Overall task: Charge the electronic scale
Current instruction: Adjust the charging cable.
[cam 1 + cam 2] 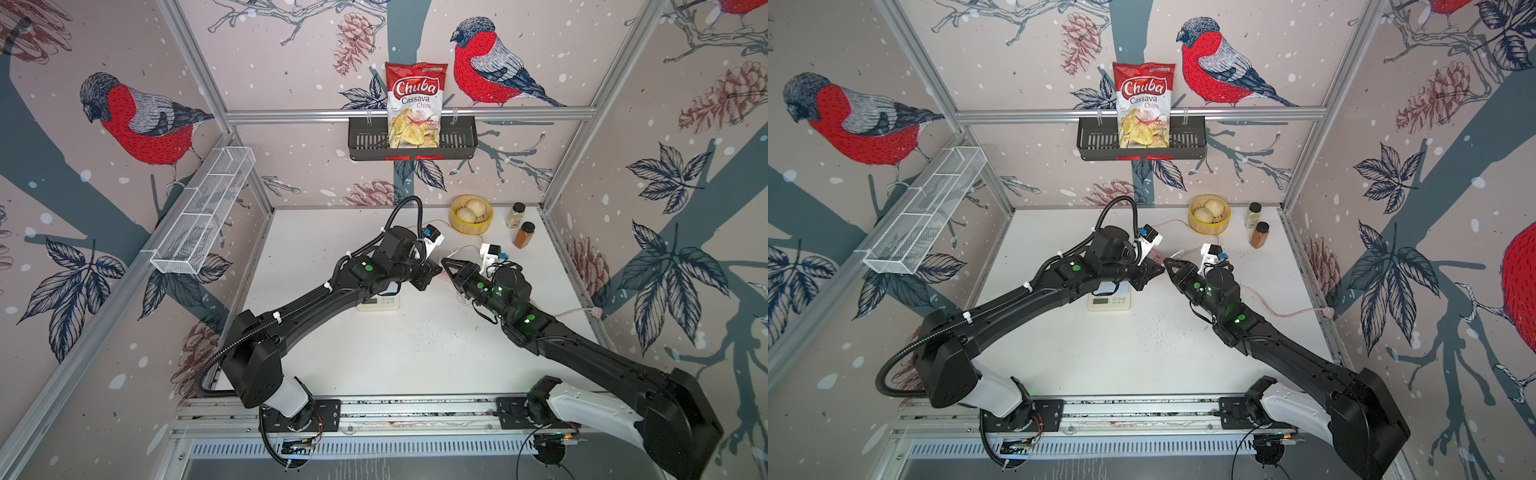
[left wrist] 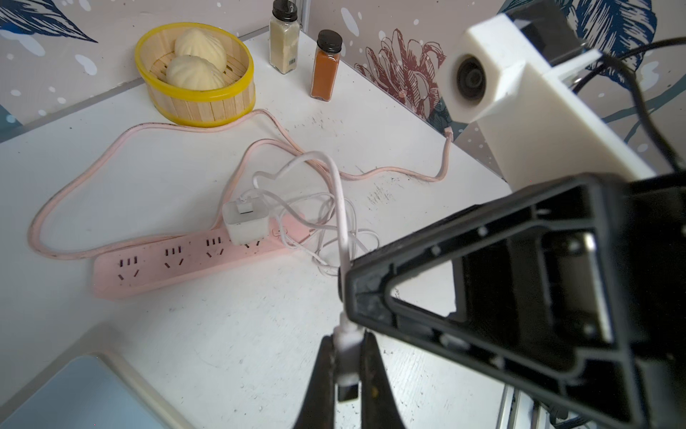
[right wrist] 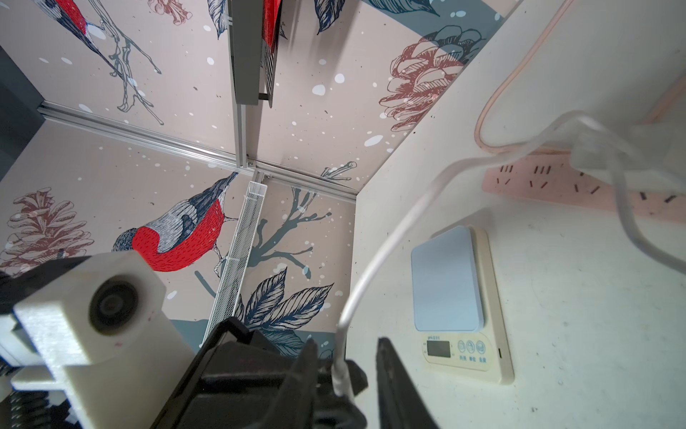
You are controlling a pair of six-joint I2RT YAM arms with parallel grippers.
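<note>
The electronic scale point(image 1: 378, 302) point(image 1: 1108, 302) lies flat on the white table, cream with a pale blue plate point(image 3: 445, 278); the left arm hides most of it in both top views, and one plate corner point(image 2: 85, 393) shows in the left wrist view. My left gripper point(image 2: 347, 340) point(image 1: 436, 270) is shut on the white cable's plug point(image 2: 348, 356), dark metal tip pointing back toward the wrist. My right gripper point(image 3: 347, 343) point(image 1: 446, 264) faces it tip to tip and stands open; the white cable point(image 3: 389, 237) runs loose between its fingers. The cable leads to a white charger point(image 2: 245, 223) plugged into the pink power strip point(image 2: 167, 267).
A bamboo steamer with buns point(image 1: 471, 216) and two spice jars point(image 1: 515, 215) point(image 1: 524, 235) stand at the back right. The strip's pink cord point(image 2: 111, 156) loops across the table. A chips bag point(image 1: 415, 104) sits in a black wall basket, and a white mesh rack point(image 1: 203, 212) hangs on the left wall.
</note>
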